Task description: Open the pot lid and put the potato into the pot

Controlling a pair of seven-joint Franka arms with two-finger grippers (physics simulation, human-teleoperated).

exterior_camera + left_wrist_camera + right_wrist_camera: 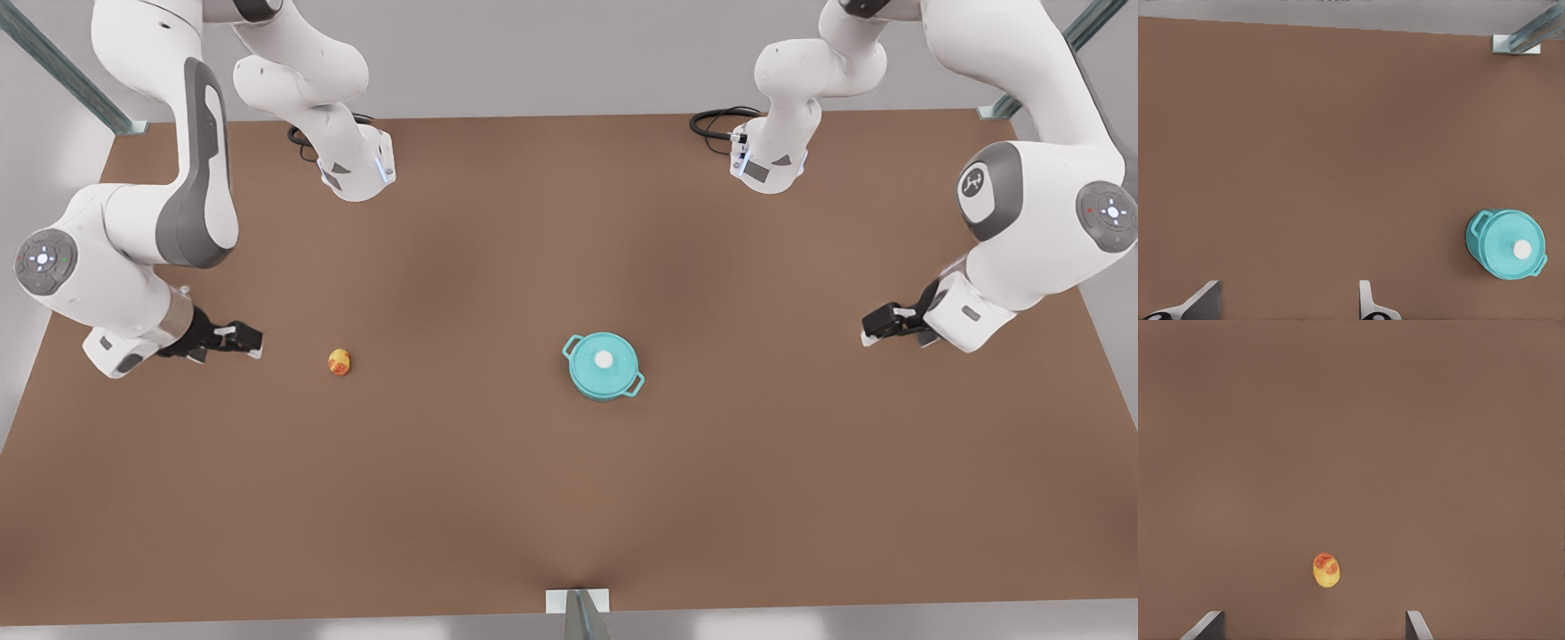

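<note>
The brown bench (498, 498) carries everything, with both arms held above it at opposite sides. The right end effector (233, 340), at the front view's left, stands with its fingers (1207, 625) spread wide and nothing between them; the left end effector (882, 324), at the front view's right, is likewise spread wide and empty, its fingers (1201, 301) apart over bare bench. The teal pot (604, 366) sits on the bench well apart from the left end effector, off to one side of its fingertips in the left wrist view. The pot lid (605, 357) lies closed on the pot, white knob at its centre. The potato (340, 362) rests on the bench near the right end effector, just ahead of its open fingers and between their lines.
</note>
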